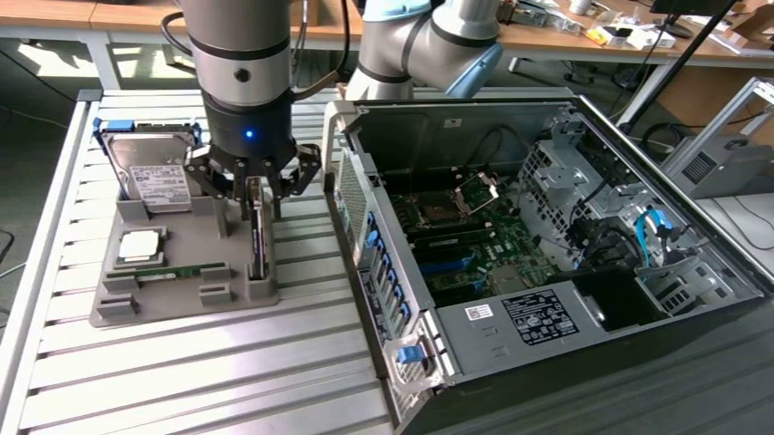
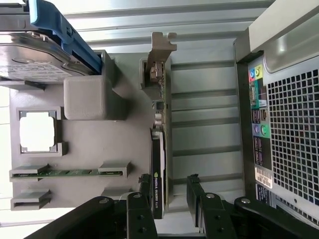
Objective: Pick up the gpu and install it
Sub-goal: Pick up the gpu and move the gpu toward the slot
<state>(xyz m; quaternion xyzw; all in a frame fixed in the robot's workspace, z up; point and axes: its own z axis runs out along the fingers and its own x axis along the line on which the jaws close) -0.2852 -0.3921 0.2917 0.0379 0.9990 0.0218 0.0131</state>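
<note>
The gpu (image 1: 256, 237) stands on its edge in a slot of the grey holder tray (image 1: 181, 294), a thin dark card. My gripper (image 1: 250, 188) hangs directly over it, with the fingers coming down on either side of the card's upper end. In the wrist view the gpu (image 2: 158, 149) runs lengthwise along the holder tray (image 2: 99, 144), and my gripper (image 2: 168, 180) straddles its near end. The jaws are open: one finger (image 2: 194, 186) stands clearly apart from the card, while the other sits close beside it.
A hard drive (image 1: 151, 168) in a blue frame, a square processor (image 1: 140, 245) and a green memory stick (image 1: 181, 272) share the tray. The open computer case (image 1: 545, 254) lies at the exterior view's right, close to the tray. Everything rests on a slatted metal table (image 1: 217, 381).
</note>
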